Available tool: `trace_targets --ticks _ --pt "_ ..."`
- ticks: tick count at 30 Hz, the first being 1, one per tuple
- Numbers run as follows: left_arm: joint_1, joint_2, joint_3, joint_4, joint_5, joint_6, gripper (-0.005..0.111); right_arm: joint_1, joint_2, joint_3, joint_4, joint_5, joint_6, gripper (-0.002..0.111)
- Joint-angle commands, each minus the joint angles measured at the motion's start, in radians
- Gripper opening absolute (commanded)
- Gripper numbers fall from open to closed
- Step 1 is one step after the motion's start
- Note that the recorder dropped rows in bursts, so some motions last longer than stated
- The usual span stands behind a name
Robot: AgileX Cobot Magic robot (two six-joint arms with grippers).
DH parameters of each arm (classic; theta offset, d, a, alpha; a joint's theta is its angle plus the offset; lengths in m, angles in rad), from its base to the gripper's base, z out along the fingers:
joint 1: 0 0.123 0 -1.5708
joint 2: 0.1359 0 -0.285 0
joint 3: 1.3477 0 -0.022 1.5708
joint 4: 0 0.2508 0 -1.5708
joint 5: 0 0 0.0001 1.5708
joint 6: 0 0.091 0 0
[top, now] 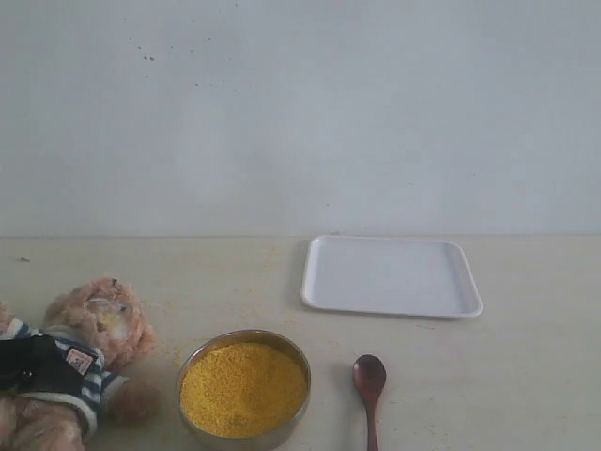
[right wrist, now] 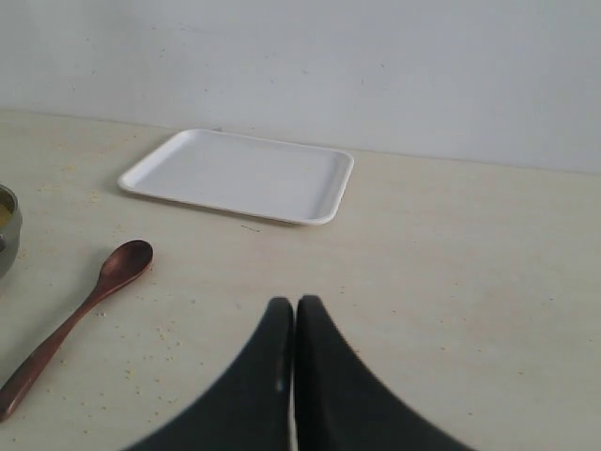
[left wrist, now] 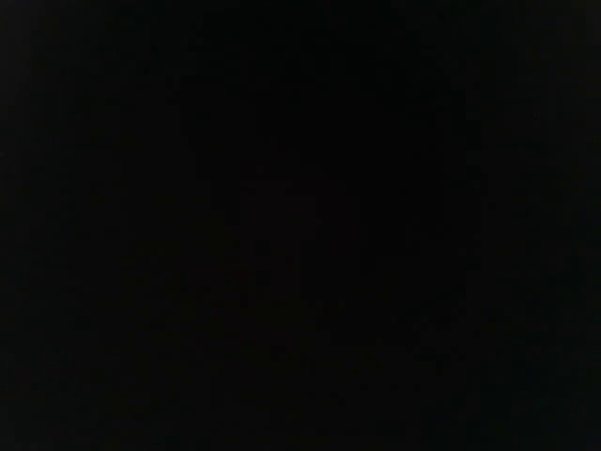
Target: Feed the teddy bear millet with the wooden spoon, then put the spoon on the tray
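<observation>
The teddy bear (top: pixel 99 319) lies at the table's front left in its striped shirt. A black shape (top: pixel 26 363) lies across its chest at the picture's edge; I cannot tell whether it is my left gripper. The left wrist view is wholly black. Millet (top: pixel 242 387) fills the round steel bowl (top: pixel 191 362) beside the bear. Right of the bowl, the wooden spoon (top: pixel 369 376) (right wrist: pixel 94 296) lies flat on the table. The white tray (top: pixel 390 274) (right wrist: pixel 239 174) sits empty farther back. My right gripper (right wrist: pixel 295 303) is shut with nothing in it, above the table, apart from the spoon.
A pale wall runs behind the table. Scattered millet grains lie on the tabletop around the spoon. The steel bowl's edge (right wrist: pixel 7 230) shows at the side of the right wrist view.
</observation>
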Motion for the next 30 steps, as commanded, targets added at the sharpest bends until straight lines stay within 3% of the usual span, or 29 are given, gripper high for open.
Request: trace_targets --ticks 1,5,6,9,15,20,23,26,30 --pt "-0.001 0.074 -0.018 0.055 0.049 0.019 0.006 -0.001 -0.005 0.000 0.002 -0.006 -0.003 0.000" --pt "0.005 -0.148 -0.038 -0.071 0.162 0.056 0.004 -0.001 -0.005 0.000 0.002 -0.006 -0.003 0.000" --pt "0.005 -0.213 -0.038 -0.075 0.190 -0.004 0.004 -0.001 -0.005 0.000 0.002 -0.006 -0.003 0.000" --pt "0.005 -0.364 0.001 -0.164 0.176 0.018 0.004 -0.001 -0.005 0.000 0.002 -0.006 -0.003 0.000" --pt "0.005 -0.295 0.003 -0.311 0.173 0.104 0.004 -0.001 -0.005 0.000 0.002 -0.006 -0.003 0.000" --pt "0.005 -0.112 0.003 -0.458 0.178 0.159 0.004 -0.001 -0.005 0.000 0.002 -0.006 -0.003 0.000" --pt "0.005 -0.043 0.003 -0.518 0.330 0.217 0.004 -0.001 -0.005 0.000 0.002 -0.006 -0.003 0.000" --pt "0.005 -0.040 0.003 -0.600 0.380 0.325 0.004 -0.001 -0.005 0.000 0.059 -0.144 -0.003 0.000" --pt "0.005 -0.040 0.003 -0.604 0.401 0.430 0.004 -0.001 -0.005 0.000 0.079 -0.705 0.061 0.000"
